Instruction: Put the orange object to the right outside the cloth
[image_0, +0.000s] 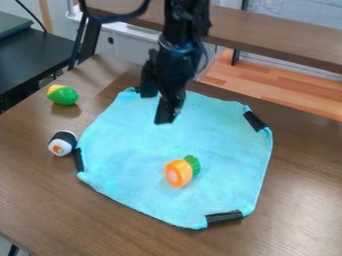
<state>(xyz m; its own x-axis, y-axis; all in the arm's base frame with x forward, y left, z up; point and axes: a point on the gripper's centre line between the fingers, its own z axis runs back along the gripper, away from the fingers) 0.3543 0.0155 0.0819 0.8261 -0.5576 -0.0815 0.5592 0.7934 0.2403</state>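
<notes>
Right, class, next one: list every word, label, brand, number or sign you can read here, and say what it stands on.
There are none: no readable text on the orange toy carrot, blue cloth, black strips, toy sushi roll or green-and-yellow toy.

Arm (185, 27) cut off above, table (304, 200) at 3 edges
</notes>
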